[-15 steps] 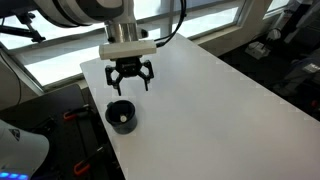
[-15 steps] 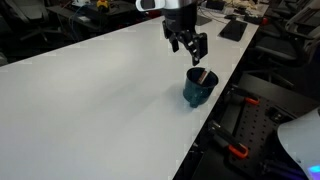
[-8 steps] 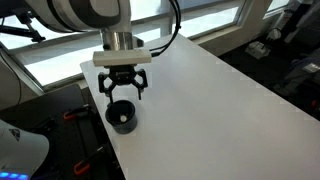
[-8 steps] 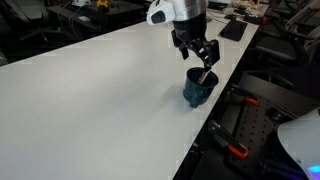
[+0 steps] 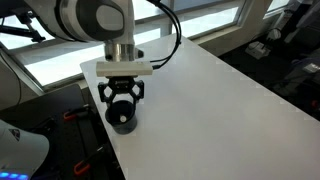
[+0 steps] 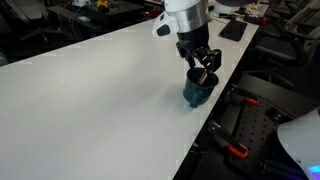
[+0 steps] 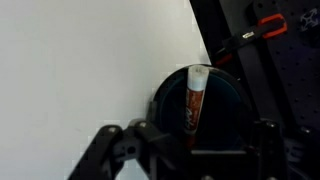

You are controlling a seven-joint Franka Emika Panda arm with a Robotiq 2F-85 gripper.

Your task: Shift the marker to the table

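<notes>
No readable text anywhere.

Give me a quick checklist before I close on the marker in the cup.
1. Tool open: ok, jaws spread.
2. Marker between the fingers: ok, centred in the wrist view.
3. Fingers low enough to grip it: cannot tell.
4. Cup away from the table edge: not ok, it stands close to it.
5. Free table beside the cup for set-down: ok.
</notes>
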